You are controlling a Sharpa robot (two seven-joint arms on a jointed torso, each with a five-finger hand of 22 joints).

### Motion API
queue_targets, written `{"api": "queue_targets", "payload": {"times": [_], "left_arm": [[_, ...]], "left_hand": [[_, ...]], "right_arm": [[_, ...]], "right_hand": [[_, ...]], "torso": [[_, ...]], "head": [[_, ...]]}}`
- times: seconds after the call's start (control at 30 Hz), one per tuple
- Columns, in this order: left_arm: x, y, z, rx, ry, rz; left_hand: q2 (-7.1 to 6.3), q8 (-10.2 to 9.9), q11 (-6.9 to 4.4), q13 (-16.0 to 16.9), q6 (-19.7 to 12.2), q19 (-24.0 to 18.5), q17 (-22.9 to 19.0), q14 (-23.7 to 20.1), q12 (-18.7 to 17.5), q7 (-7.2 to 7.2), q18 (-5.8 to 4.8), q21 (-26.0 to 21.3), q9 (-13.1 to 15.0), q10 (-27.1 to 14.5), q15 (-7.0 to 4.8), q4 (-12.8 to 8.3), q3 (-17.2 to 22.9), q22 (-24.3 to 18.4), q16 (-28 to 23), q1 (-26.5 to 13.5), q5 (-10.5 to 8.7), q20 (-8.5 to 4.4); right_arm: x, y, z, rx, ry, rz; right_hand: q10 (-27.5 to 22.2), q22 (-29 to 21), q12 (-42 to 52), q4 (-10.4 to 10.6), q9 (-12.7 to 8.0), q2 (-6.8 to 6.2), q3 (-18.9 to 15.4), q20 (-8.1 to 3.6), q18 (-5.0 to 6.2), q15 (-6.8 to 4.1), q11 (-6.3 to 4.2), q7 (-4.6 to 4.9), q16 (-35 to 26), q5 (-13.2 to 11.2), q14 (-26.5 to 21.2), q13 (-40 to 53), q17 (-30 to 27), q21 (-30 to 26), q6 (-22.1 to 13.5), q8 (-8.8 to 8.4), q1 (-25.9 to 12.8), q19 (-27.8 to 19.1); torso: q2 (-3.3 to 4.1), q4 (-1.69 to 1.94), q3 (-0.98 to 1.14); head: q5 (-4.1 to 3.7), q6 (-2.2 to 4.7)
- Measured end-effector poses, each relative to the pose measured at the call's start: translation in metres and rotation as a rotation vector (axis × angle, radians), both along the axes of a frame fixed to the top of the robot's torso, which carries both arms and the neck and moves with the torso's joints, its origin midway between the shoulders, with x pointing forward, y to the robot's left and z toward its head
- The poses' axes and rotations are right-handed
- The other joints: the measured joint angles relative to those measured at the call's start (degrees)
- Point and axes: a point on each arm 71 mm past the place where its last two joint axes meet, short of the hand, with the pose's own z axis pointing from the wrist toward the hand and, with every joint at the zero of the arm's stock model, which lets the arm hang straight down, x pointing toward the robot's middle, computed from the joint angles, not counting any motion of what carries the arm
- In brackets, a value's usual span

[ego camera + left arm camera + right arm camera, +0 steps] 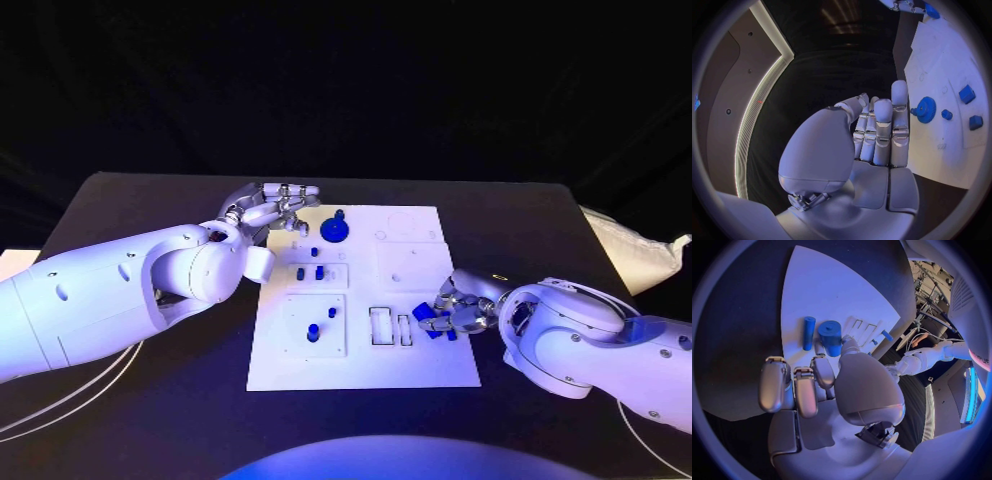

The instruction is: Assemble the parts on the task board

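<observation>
The white task board [411, 350] lies in the middle of the black table. A blue gear [335, 229] [926, 109] stands near its far edge, and small blue parts [309, 272] [966, 93] sit in its left-hand recesses. My left hand [274, 207] [878, 131] hovers at the board's far left corner with straight fingers and holds nothing. My right hand [464, 306] [811, 385] hovers at the board's right edge. Just ahead of its fingers lie a thick blue cylinder [830, 336] [427, 312] and a thin blue peg [808, 332]. The thumb lies beside the cylinder, and no finger grips it.
Two narrow slots [391, 327] are cut in the board just left of my right hand. Two more small blue parts [320, 322] stand in the near-left square. A white bag [635, 250] lies off the table's right side.
</observation>
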Motion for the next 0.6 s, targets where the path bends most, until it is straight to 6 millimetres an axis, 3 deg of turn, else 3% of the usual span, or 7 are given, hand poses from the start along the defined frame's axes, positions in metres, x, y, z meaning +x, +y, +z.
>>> {"api": "queue_targets", "payload": {"times": [0.2, 0.5, 0.6], "left_arm": [[-0.0002, 0.0, -0.0001, 0.0, 0.001, -0.001], [-0.0004, 0.0003, -0.0002, 0.0, 0.003, -0.002], [-0.0005, 0.0003, -0.0002, 0.0, 0.003, -0.002]], "left_hand": [[0.2, 0.0, 0.0, 0.05, 0.0, 0.0, 0.0, 0.0, 0.41, 0.0, 0.0, 0.0, 0.0, 0.0, 0.0, -0.16, -0.16, -0.06, 0.0, -0.2, 0.0, 0.0], [0.2, 0.0, 0.0, 0.05, 0.0, 0.0, 0.0, 0.0, 0.41, 0.0, 0.0, 0.0, 0.0, 0.0, 0.0, -0.16, -0.16, -0.05, 0.0, -0.2, 0.0, 0.0], [0.2, 0.0, 0.0, 0.05, 0.0, 0.0, 0.0, 0.0, 0.41, 0.0, 0.0, 0.0, 0.0, 0.0, 0.0, -0.16, -0.16, -0.05, 0.0, -0.2, 0.0, 0.0]], "right_arm": [[0.0022, 0.0058, -0.0018, 0.013, -0.002, 0.003], [0.0031, 0.0083, -0.0027, 0.028, -0.006, 0.002], [0.0031, 0.0078, -0.0028, 0.033, -0.008, -0.002]], "right_hand": [[-0.03, 0.12, 0.0, -0.18, 0.3, 0.67, 0.17, 0.0, 0.0, -0.18, -0.04, 0.03, 0.0, -0.01, -0.15, 0.6, 0.0, 0.0, 0.77, 0.6, 0.67, 0.0], [-0.1, 0.37, 0.0, -1.32, 0.83, 1.51, 1.32, -0.22, 0.0, -0.78, -0.1, -0.79, 0.0, -0.26, -0.08, 1.57, -0.01, 0.22, 2.63, 0.69, 1.51, 0.22], [-0.1, 0.42, 0.0, -2.01, 1.24, 1.51, 2.01, -0.43, 0.0, -1.15, -0.1, -1.18, 0.0, -1.51, -0.08, 1.57, 0.0, 0.22, 3.43, 0.72, 1.51, 0.42]], "torso": [[0.02, 0.02, -0.01], [0.05, -0.05, -0.01], [0.06, -0.06, 0.03]], "head": [[0.15, 0.03], [0.19, 0.08], [0.19, 0.09]]}}
